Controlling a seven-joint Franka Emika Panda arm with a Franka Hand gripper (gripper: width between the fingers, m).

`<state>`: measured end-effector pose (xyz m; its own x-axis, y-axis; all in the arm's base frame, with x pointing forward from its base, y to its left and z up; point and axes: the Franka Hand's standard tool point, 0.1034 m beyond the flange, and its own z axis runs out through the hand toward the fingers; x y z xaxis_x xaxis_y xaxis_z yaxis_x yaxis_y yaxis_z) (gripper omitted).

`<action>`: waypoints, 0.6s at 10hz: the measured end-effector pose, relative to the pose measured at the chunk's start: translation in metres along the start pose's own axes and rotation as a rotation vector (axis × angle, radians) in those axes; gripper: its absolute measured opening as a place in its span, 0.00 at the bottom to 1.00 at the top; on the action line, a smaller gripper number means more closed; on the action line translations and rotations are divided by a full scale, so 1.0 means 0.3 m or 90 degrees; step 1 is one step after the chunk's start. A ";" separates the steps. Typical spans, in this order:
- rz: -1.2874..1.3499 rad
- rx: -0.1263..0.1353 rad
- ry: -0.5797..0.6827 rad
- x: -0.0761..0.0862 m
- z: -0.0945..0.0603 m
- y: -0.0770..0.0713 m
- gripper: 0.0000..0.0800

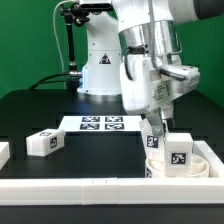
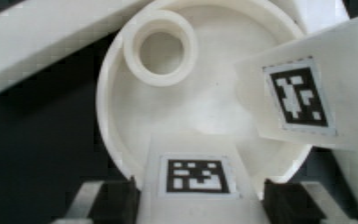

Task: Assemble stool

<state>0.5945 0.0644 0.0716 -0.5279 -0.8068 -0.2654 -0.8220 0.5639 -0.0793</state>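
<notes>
The white plastic round seat (image 2: 123, 125) is cropped by the wrist view's frame. The gripper (image 2: 197, 198), jaws narrowly apart, clamps a blocky white tagged leg (image 2: 197, 172) directly over that seat.

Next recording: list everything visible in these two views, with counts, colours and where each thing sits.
seat: one, white, on the table at the exterior view's right
standing leg: one, white, tagged, upright on the seat
held leg: one, white, tagged, between the gripper fingers over the seat
loose leg: one, white, tagged, on the table at the exterior view's left
marker board: one, white, mid-table
border rails: white, along the table edges
table: one, black
arm: one, white, above the seat
gripper: one, shut on the held leg
</notes>
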 end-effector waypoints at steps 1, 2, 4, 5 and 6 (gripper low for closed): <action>0.028 0.001 -0.002 -0.006 0.001 0.005 0.43; 0.090 0.004 -0.006 -0.013 0.003 0.008 0.43; 0.140 0.002 -0.006 -0.021 0.005 0.015 0.43; 0.151 -0.006 -0.007 -0.027 0.005 0.020 0.43; 0.162 -0.006 -0.012 -0.027 0.006 0.021 0.43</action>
<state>0.5940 0.0748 0.0716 -0.7141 -0.6357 -0.2934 -0.6651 0.7467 0.0010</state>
